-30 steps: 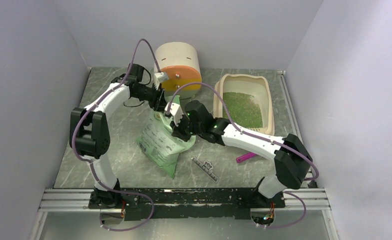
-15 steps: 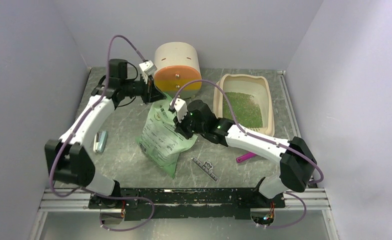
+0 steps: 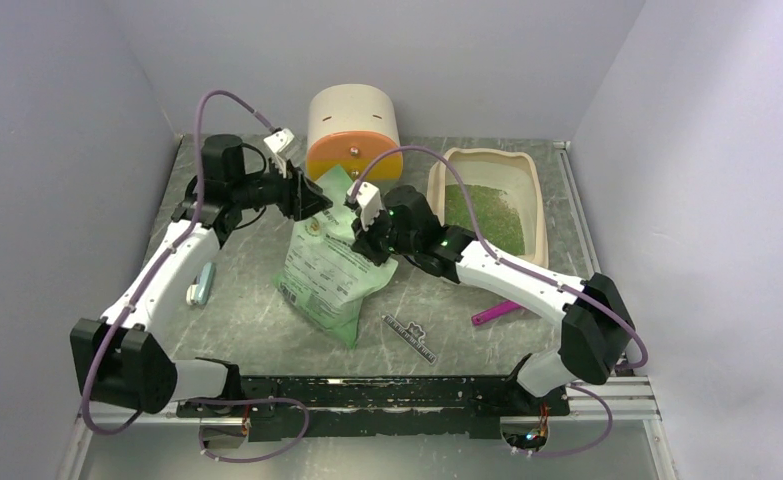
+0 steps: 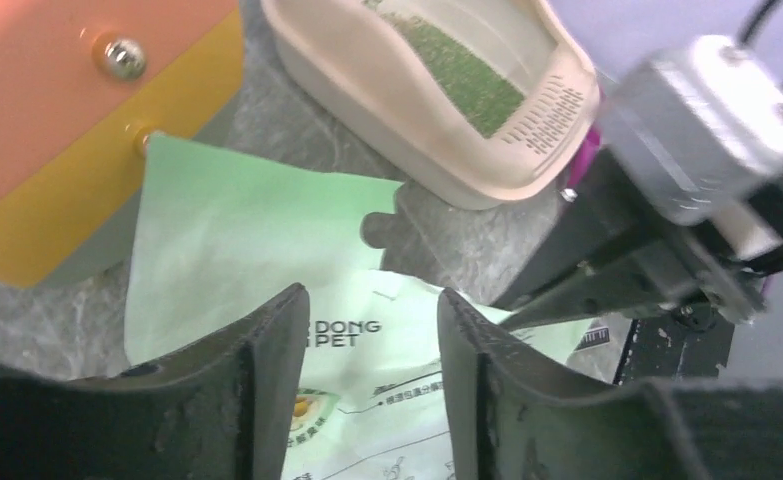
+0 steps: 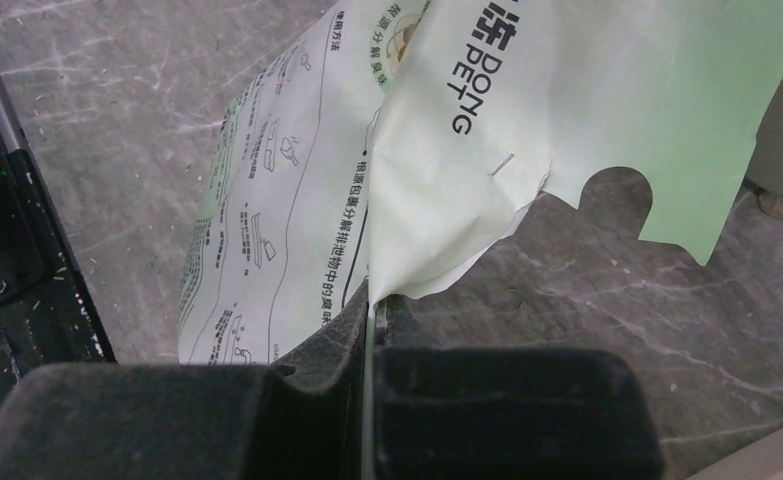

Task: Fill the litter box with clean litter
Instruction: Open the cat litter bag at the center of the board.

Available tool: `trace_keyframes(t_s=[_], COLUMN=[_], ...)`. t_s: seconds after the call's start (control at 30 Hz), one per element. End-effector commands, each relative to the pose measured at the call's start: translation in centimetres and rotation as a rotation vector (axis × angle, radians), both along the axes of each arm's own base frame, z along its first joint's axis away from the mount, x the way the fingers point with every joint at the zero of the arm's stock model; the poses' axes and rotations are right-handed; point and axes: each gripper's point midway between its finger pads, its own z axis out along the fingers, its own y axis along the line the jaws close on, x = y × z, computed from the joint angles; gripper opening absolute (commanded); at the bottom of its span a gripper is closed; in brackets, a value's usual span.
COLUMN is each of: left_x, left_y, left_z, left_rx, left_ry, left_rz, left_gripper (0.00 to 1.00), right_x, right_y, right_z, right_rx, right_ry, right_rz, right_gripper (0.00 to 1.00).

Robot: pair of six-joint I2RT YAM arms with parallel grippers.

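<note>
Two arms reach over your grey marbled table (image 3: 257, 320), and the containers on it come first. At the far edge stands the round beige-and-orange drawer unit (image 3: 352, 120), its metal knob facing the arms. Just to its right lies the litter box (image 3: 539, 215), with clean litter (image 3: 482, 215) spread as a thin green layer over its floor. Its slotted ledge (image 4: 552, 105) shows at one end in the left wrist view. The green bag (image 3: 332, 275) slumps between the arms, base on the table and top raised toward the drawer unit. You cannot see what is inside it.

Your right tool (image 5: 372, 310) is clenched on the bag's ragged top edge, the film pinched flat between its fingers, and that arm stretches low and leftward. Your left tool (image 4: 372, 300) is released, its fingers apart just over the bag's printed top, and its elbow is far out to the left.

A magenta scoop (image 3: 492, 313) is partly hidden under the right forearm. A dark strip (image 3: 410, 338) lies near the bag's base. A small pale object (image 3: 202, 283) beside the left arm is too small to identify
</note>
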Motion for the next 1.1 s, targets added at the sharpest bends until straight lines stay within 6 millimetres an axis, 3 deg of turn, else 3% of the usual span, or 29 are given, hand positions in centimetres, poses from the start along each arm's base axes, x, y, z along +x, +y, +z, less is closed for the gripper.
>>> trace_keyframes(t_s=[0.0,0.13,0.3,0.53,0.8,0.9,1.07], left_x=[3.5,5.7,6.8,6.9,8.0,7.6,5.9], left_y=[1.1,2.4,1.8,1.0,5.0,6.0,4.5], left_z=[-1.2,-3.2,-5.2,-6.9,-7.7,-8.5,-8.9], left_rx=[0.017,0.015,0.012,-0.011,0.021,0.073,-0.016], left_ry=[0.010,0.061,0.107,0.147,0.169,0.186,0.212], left_rz=[0.112,0.131,0.033,-0.081,0.093,0.144,0.048], left_gripper=[0.59,0.63,0.65,0.67,0.69,0.69,0.69], right_x=[-0.1,-0.8,-1.3,-1.3,-1.6,-2.0,-2.4], right_y=[1.6,1.9,2.6,3.1,3.3,3.6,4.0], right_z=[7.9,6.7,6.1,5.6,5.0,5.2,4.9], right_rx=[0.234,0.219,0.218,0.204,0.200,0.213,0.214], right_ry=[-0.140,-0.107,-0.089,-0.078,-0.061,-0.056,-0.046], right_rz=[0.051,0.084,0.108,0.116,0.131,0.145,0.158], right_gripper=[0.00,0.00,0.00,0.00,0.00,0.00,0.00])
